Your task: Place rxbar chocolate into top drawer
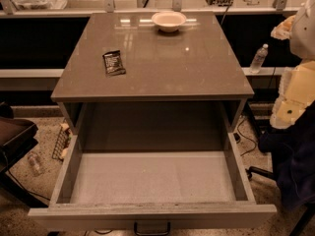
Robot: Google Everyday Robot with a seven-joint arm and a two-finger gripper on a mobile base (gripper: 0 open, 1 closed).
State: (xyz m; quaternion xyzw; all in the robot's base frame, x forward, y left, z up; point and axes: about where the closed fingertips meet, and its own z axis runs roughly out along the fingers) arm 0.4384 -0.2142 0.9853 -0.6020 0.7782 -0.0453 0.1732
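Observation:
The rxbar chocolate lies flat on the left part of the grey-brown cabinet top, in a black glossy wrapper with pale text. The top drawer is pulled wide open below the cabinet top; its flat floor is bare, and its dark metal handle shows at the bottom edge. My gripper is at the far right edge of the view, at the end of the cream-coloured arm. It is raised beside the cabinet, well away from the bar and holding nothing that I can see.
A white bowl stands at the back of the cabinet top. A water bottle stands on a ledge to the right. A dark chair is at the right and another bottle lies on the floor at the left.

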